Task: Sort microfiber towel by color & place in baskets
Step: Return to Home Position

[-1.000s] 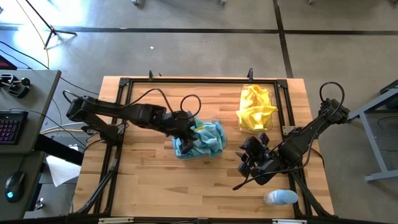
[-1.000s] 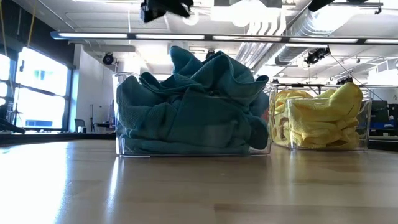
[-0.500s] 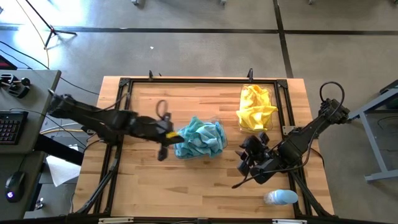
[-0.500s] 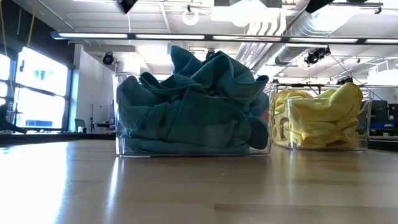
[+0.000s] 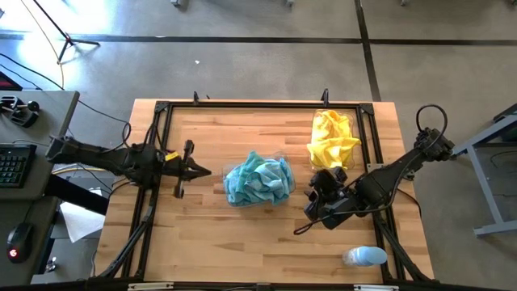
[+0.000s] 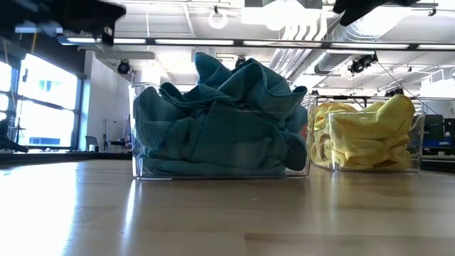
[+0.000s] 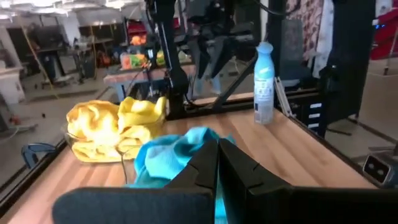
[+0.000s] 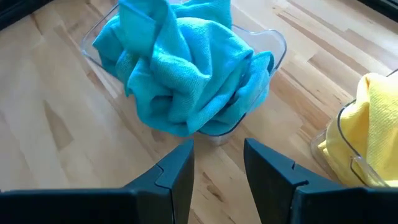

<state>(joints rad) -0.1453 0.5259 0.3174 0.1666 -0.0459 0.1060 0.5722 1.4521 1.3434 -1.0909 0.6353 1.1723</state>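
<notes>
Blue towels [image 5: 258, 179] heap above the rim of the middle bin [image 8: 273, 45], yellow towels [image 5: 333, 137] fill the second bin [image 6: 419, 142] just beside it, and we see no cloth loose on the table [image 5: 242, 250]. The left gripper [image 5: 202, 170] hangs over the table's left side, pointing at the blue heap but well apart from it, its fingers [image 7: 205, 168] pressed together on nothing. The right gripper [image 5: 313, 204] hovers near the middle bin, between both bins and a bottle [image 5: 365, 256] at the table's edge. Its fingers [image 8: 177, 171] stand apart and hold nothing.

With the sorting apparently finished, we judge that only the return home remains. To do it well, we would draw each arm straight back toward its own side. The right arm has the tighter path, so we would raise it first, then retract it clear of the piled cloth and the bottle. Moving slowly matters, because a snagged corner could drag a towel out. The left arm looks nearly folded, with open table around it.
</notes>
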